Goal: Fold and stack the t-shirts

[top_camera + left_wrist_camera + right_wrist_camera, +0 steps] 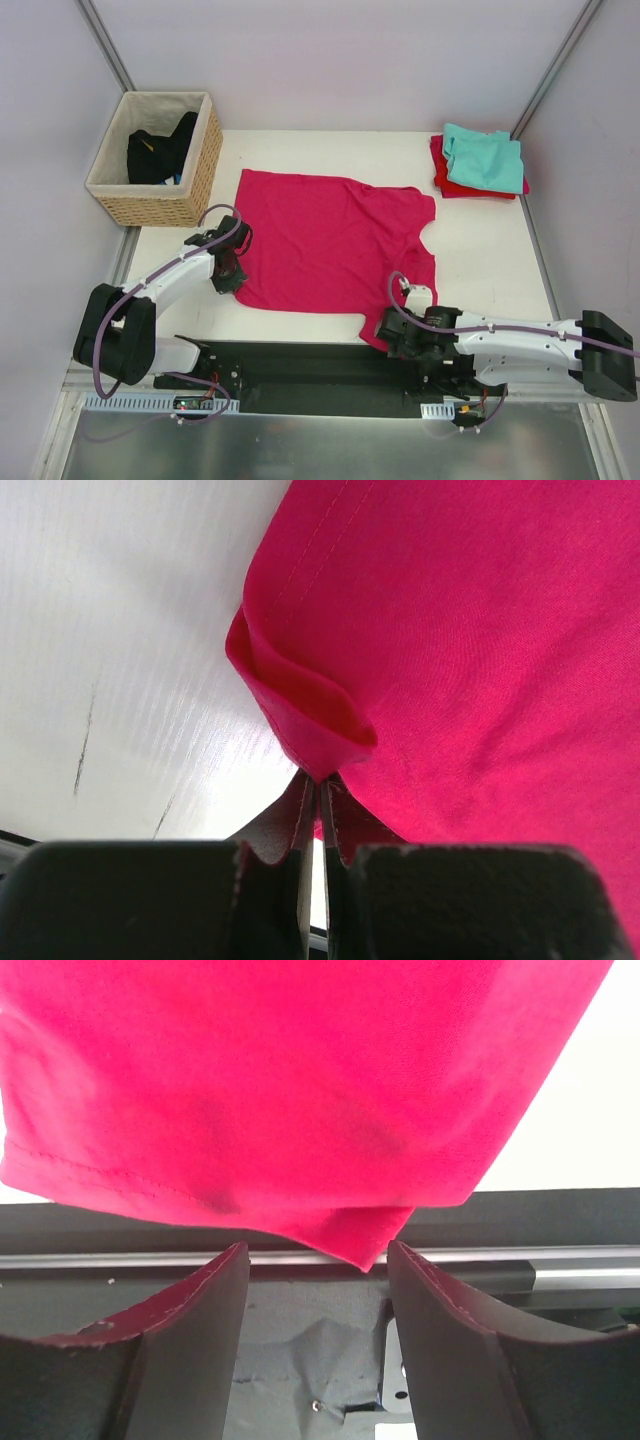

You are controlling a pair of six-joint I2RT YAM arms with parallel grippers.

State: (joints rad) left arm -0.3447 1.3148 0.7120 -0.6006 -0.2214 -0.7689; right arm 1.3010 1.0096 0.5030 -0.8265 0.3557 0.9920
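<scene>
The magenta-pink t-shirt (335, 240) lies spread across the middle of the table. My left gripper (228, 272) is at its near left edge. In the left wrist view that gripper (320, 782) is shut on a pinched fold of the pink cloth (300, 705). My right gripper (392, 330) is at the shirt's near right corner, which hangs over the table's front edge. In the right wrist view its jaws (318, 1255) stand apart, and the pink corner (368, 1240) hangs between the tips without touching them. A folded teal t-shirt (485, 160) lies on a red one (447, 180) at the back right.
A woven wicker basket (190, 185) with dark clothes inside stands at the back left. Grey walls close in the table on both sides. A black base rail (300, 375) runs along the near edge under the arms.
</scene>
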